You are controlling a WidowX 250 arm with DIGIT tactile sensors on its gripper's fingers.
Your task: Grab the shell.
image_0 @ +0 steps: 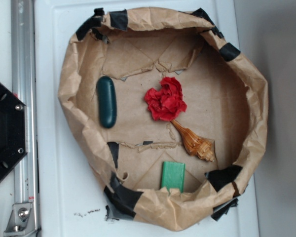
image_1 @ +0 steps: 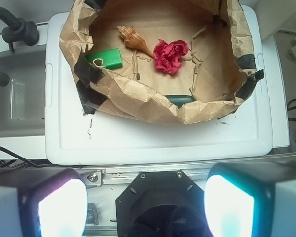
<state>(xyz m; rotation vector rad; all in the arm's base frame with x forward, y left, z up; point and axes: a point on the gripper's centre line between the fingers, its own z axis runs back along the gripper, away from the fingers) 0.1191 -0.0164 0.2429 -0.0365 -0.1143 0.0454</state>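
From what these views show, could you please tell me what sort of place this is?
Probably a robot lab test bench: a taped brown-paper bin on a white plastic lid, an aluminium rail, and assorted props like the shell and red paper ball.

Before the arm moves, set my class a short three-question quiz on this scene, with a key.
1. True or false: the shell lies inside the brown paper basin.
2. What touches the shell's pointed tip? A) green block B) red paper ball C) dark green capsule
3. Fill in: in the wrist view, the gripper is ____, holding nothing.

Key: 1 true; 2 B; 3 open.
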